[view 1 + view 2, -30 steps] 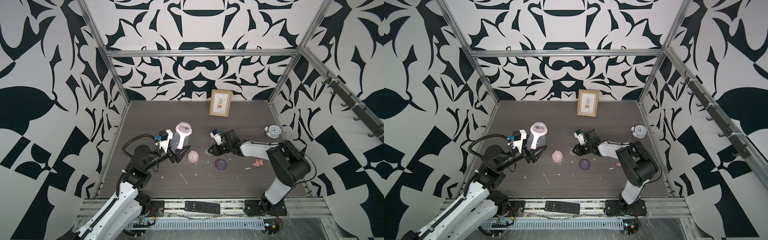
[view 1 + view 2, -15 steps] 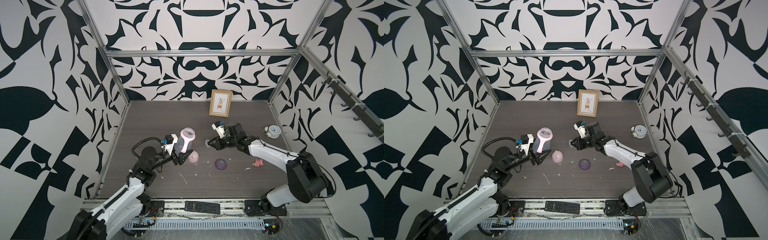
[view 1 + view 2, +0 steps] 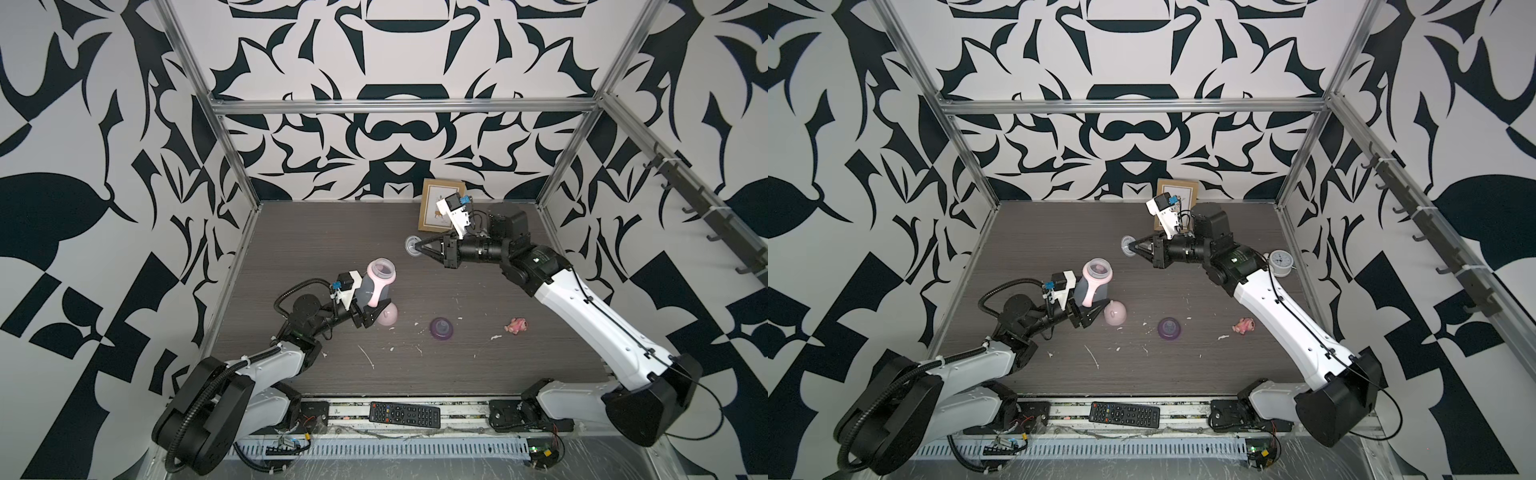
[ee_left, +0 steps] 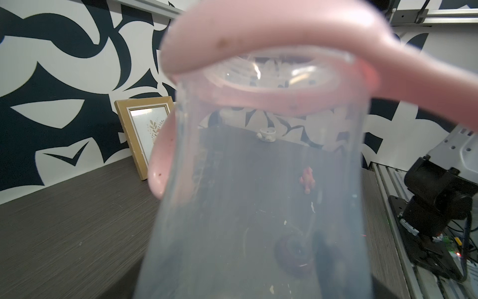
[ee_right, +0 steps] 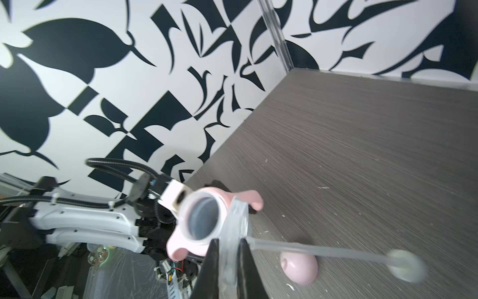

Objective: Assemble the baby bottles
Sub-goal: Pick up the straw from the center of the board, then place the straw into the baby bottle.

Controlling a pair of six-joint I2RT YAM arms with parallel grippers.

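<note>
Bottle (image 3: pixel 374 286) with its pink handle ring (image 3: pixel 376 296) leans tilted in my left gripper (image 3: pixel 370 313), whose jaws clamp its body, and the pink domed cap (image 3: pixel 388 313) lies just beside them. Farther back, my right gripper (image 3: pixel 419 246) pinches the clear straw (image 5: pixel 297 247) by the end opposite its disc, held aloft. The purple collar (image 3: pixel 441 328) rests alone on the table (image 3: pixel 311 232).

The bottle (image 4: pixel 258 194) is cloudy translucent plastic, its handle ring (image 4: pixel 271 26) smooth matt pink, the table (image 3: pixel 311 249) matt grey woodgrain.
</note>
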